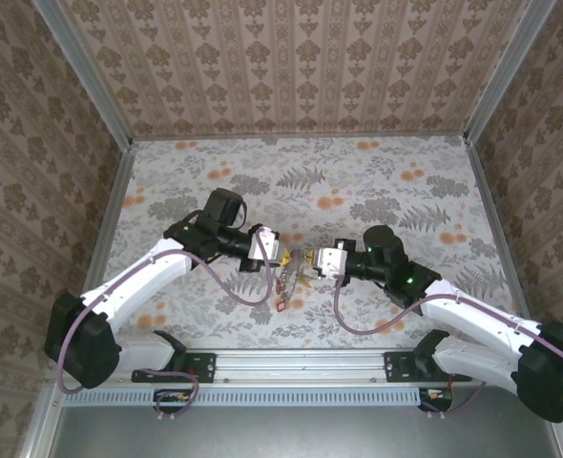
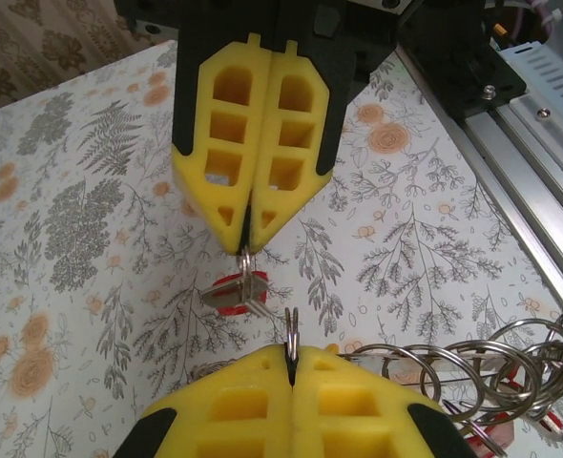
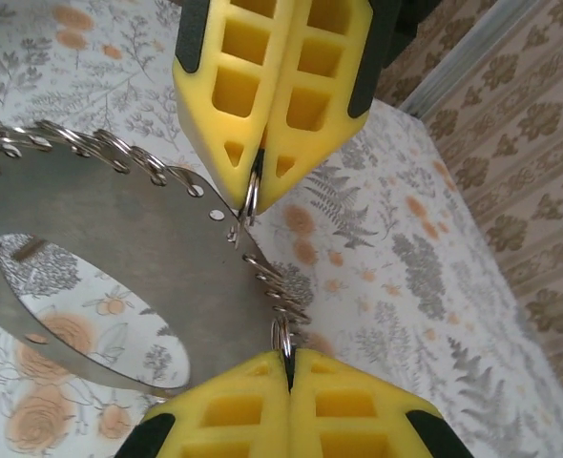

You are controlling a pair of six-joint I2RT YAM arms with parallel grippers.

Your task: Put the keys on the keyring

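At the bottom of the top view a metal rail (image 1: 301, 367) runs along the near edge of the table (image 1: 386, 181), with the two arm bases at lower left and lower right. Both arms reach inward to the middle of the frame, where the left gripper (image 1: 290, 259) and the right gripper (image 1: 308, 261) face each other tip to tip, very close together. Both have their yellow pads pressed together, each pinching one of the small split rings (image 2: 491, 367).

The keys (image 1: 286, 284) hang in a little bunch just below the two grippers, at the centre of the top view. In the left wrist view a red-headed key (image 2: 232, 291) dangles mid-frame from the ring nipped in the right gripper's tips, and more split rings crowd the lower right corner. In the right wrist view the keyring (image 3: 100, 205) takes up the left side. It is a flat, dull grey loop whose oval opening shows the table through it. Its edge is lined with holes carrying rings, and that edge reaches the left gripper's tips at top centre.

The table wears a pale cloth printed with grey ferns and orange blossoms. Beyond it, aluminium posts (image 1: 86, 72) frame the corners, and walls (image 1: 301, 57) papered in beige damask close in the far side and both flanks
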